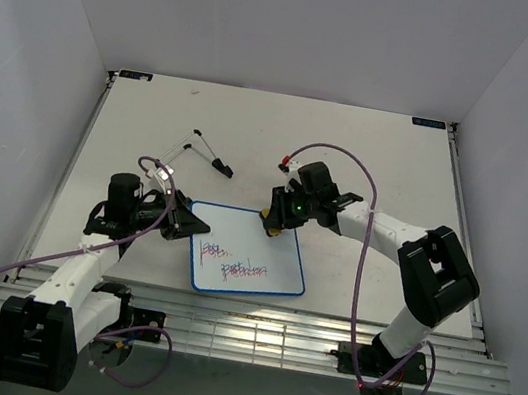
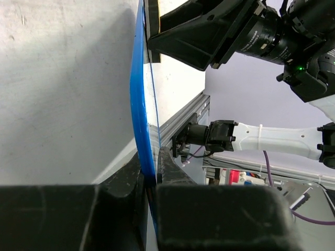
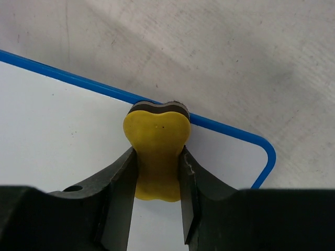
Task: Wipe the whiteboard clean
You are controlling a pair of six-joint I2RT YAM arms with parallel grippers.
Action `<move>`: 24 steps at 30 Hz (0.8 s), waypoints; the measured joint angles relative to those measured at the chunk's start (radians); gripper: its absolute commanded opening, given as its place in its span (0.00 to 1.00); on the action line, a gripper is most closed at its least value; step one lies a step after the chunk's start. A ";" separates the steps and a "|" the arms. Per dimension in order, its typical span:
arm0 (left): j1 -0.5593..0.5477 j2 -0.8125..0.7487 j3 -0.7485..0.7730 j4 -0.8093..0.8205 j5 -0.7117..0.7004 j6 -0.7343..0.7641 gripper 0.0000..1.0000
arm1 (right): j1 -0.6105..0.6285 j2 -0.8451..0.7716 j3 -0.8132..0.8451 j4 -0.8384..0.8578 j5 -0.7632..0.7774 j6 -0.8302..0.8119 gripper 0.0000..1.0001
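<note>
The whiteboard (image 1: 259, 240), white with a thin blue frame, is held up at a tilt between the arms. Red and blue writing (image 1: 230, 262) covers its near left part. My left gripper (image 1: 181, 225) is shut on the board's left edge; in the left wrist view the blue frame (image 2: 137, 104) runs edge-on between the jaws of this gripper (image 2: 149, 180). My right gripper (image 1: 276, 222) is shut on a small yellow eraser (image 3: 156, 149), which rests on the board's far right corner (image 3: 63, 130), against the blue rim.
Thin white rods with black tips (image 1: 207, 152) lie on the table beyond the board. A small red-tipped piece (image 1: 281, 167) sits near the right wrist. Grey walls close in three sides; a metal rail (image 1: 252, 327) runs along the near edge.
</note>
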 measured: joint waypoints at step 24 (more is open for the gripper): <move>-0.019 0.027 0.011 -0.117 -0.021 0.055 0.00 | 0.153 -0.285 -0.306 -0.005 0.104 0.035 0.08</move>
